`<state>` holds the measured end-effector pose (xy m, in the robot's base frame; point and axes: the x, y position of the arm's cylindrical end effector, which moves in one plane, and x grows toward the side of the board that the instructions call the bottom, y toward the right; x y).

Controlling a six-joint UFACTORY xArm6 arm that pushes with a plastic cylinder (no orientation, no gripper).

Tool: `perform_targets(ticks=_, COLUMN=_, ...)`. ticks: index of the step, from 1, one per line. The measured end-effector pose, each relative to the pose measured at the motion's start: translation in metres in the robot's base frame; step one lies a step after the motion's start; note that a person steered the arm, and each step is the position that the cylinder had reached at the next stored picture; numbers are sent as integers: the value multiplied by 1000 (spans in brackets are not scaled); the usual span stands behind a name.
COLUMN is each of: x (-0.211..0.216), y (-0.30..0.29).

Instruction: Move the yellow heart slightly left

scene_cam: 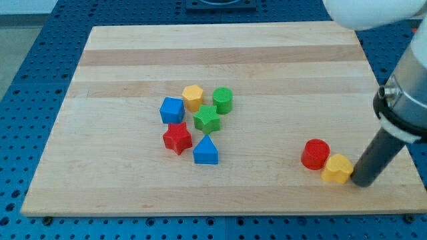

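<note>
Yellow heart [337,168] sits low at the view's right, near the bottom edge of the wooden board [133,73]. My tip [362,182] is at its 4 o'clock, pressed right against the heart's right side or just beside it; contact looks likely but I can't confirm it. No pincer on this rig, just the dark rod, so nothing to report as apart or together.

Red cylinder [315,154] is at the heart's 10 o'clock, touching it or nearly so.

Cluster of 6 sits well apart, around board centre:
- yellow hexagon [193,97] at the cluster's 12 o'clock
- green cylinder [223,101] just beside it at 3 o'clock
- blue cube [172,110] at the hexagon's 8 o'clock, touching or close to it
- green star [207,119] in the middle, below the hexagon and cylinder
- red star [177,138] at the cube's 6 o'clock
- blue triangle [205,151] at the green star's 6 o'clock, just right of the red star

Board rests on a blue perforated table [27,100].
</note>
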<state>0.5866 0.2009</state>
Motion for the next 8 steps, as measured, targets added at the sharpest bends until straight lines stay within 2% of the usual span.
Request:
perform_targets(ticks=3, x=7, y=-62)
perform_targets(ticks=8, x=-27, y=-59)
